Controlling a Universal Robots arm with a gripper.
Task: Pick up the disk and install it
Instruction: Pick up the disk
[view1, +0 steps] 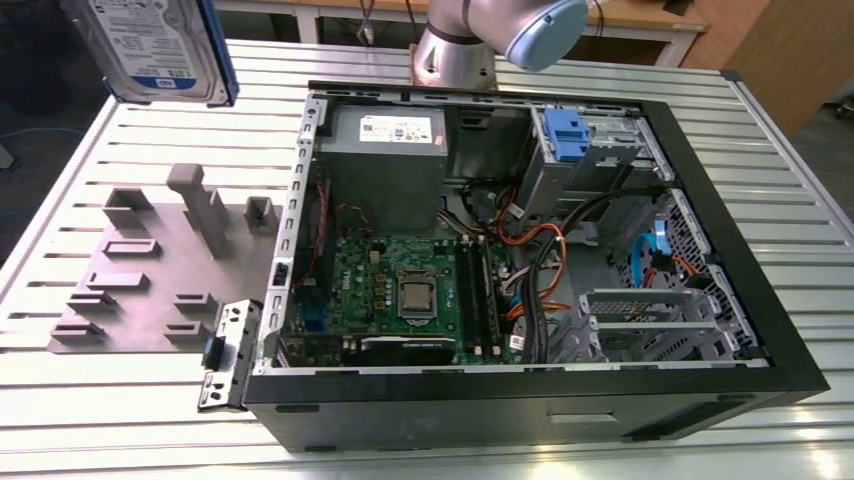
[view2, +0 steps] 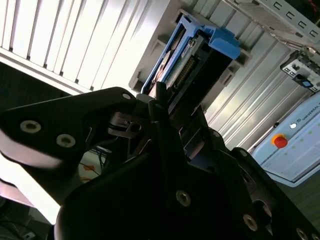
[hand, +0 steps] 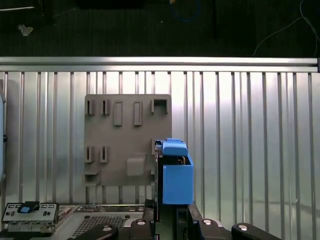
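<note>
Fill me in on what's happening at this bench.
The arm's gripper has its jaws closed on the disk, holding it in the air over the slatted table near the grey holder plate. The open computer case lies beside the plate. The disk is not in it yet.

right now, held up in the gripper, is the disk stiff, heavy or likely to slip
Probably rigid: the disk is a flat metal-cased slab, showing no sag held aloft. Likely dense for its size. Its smooth blue rails might slide under a light pinch.
</note>
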